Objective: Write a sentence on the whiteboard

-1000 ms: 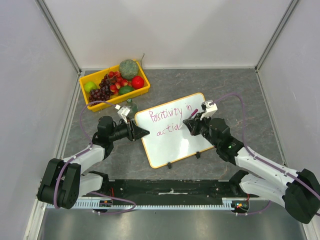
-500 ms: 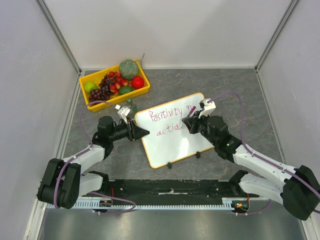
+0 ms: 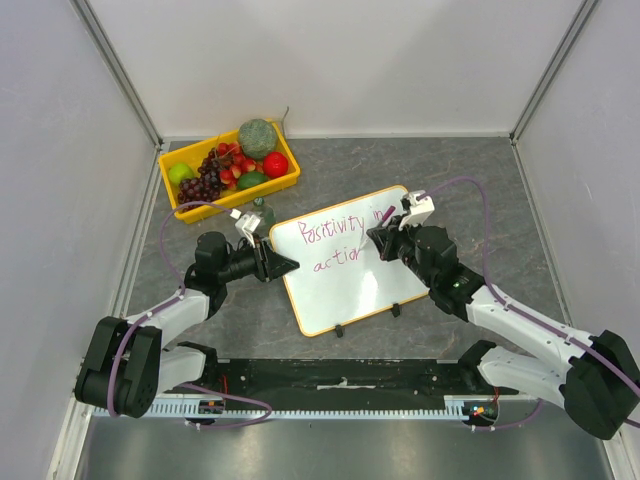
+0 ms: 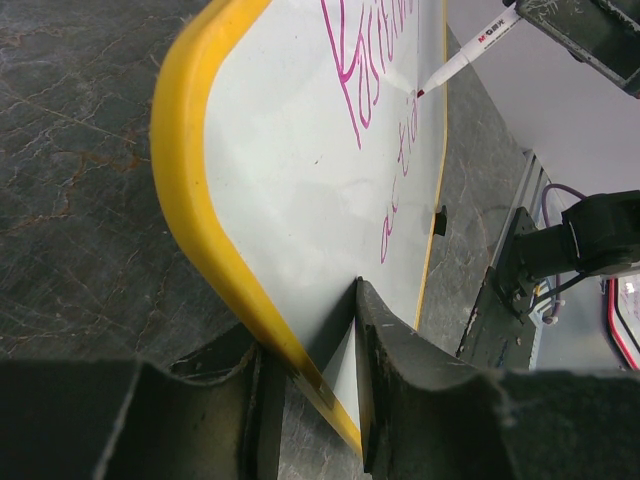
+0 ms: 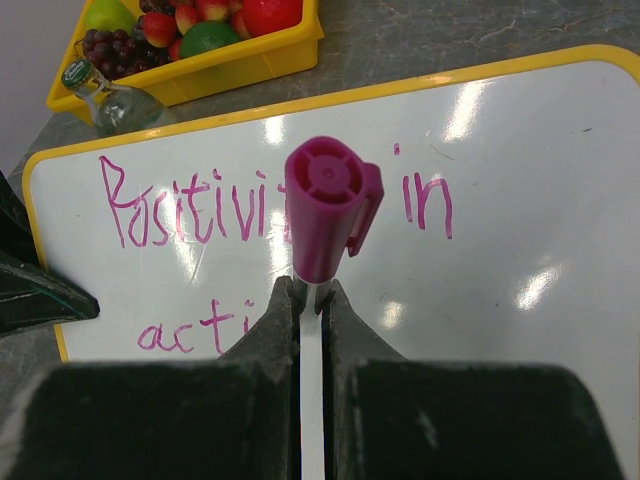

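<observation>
The whiteboard (image 3: 345,290) sat on the grey table (image 3: 450,180) between the two arms, with pink writing on it.

Its two black feet faced the arm bases. The left gripper (image 4: 315,380) was pinched on the board's yellow side edge, one finger on each face. The right gripper (image 5: 308,300) was closed tight around a pink-capped marker (image 5: 325,205), whose tip met the board at the second line. The sentence (image 3: 335,232) read "Positivity in" above "actio". Just beyond the far left corner stood a glass bottle (image 5: 110,100), and farther back a yellow fruit tray (image 3: 190,205).
</observation>
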Tool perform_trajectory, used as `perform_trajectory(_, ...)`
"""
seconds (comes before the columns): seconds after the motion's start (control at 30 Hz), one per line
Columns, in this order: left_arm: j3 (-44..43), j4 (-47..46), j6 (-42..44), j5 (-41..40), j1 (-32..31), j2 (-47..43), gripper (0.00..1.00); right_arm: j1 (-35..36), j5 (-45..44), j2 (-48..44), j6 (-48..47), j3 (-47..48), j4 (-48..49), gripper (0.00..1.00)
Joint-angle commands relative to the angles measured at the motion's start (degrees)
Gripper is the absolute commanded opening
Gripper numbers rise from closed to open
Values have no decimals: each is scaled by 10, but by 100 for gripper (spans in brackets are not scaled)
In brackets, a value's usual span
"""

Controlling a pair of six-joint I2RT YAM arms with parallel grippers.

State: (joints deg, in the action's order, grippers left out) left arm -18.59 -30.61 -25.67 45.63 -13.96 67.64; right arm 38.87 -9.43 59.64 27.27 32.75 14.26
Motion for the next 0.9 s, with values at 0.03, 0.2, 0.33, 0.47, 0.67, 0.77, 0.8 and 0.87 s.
perform_trajectory(0.03,-3,13,42,-4,-8,10,2,-6,-23,0,-16,20,-6,0)
perform_trajectory(0.2,-3,13,42,-5,-8,10,2,-7,-20,-9,-18,8,-13,0)
perform_trajectory(0.33,-3,13,43,-5,-8,11,2,-8,-13,-21,-17,-1,-23,0)
perform_trajectory(0.47,-3,13,42,-4,-8,10,2,-8,-2,-29,-11,-14,-26,0)
perform_trajectory(0.67,-3,13,42,-5,-8,9,2,-8,14,-36,-3,-33,-26,0)
perform_trajectory(0.77,-3,14,42,-5,-8,9,2,-8,13,-40,0,-41,-26,0)
perform_trajectory(0.8,-3,14,42,-5,-8,9,2,-8,13,-42,0,-42,-27,0)
perform_trajectory(0.87,-3,14,42,-5,-8,11,2,-8,9,-46,2,-38,-27,0)
